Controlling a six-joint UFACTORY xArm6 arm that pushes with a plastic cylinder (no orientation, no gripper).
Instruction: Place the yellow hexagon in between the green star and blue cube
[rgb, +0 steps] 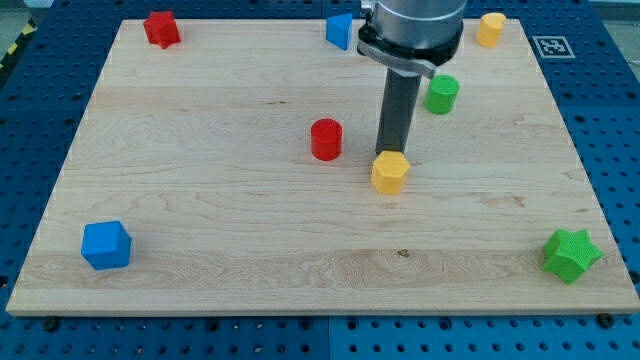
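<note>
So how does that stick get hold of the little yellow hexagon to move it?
It cannot grip; my tip only pushes. The yellow hexagon is low with flat side faces, so I would likely press its upper face, where my tip already sits, sliding it down toward the line between blue cube and green star.

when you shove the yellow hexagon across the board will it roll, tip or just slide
Probably it just slides: the yellow hexagon sits low and squat on a flat face on the smooth wooden board. It looks stiff and light, so tipping seems unlikely. My tip touches its upper edge, slightly off a flat side, so it may twist while moving.
</note>
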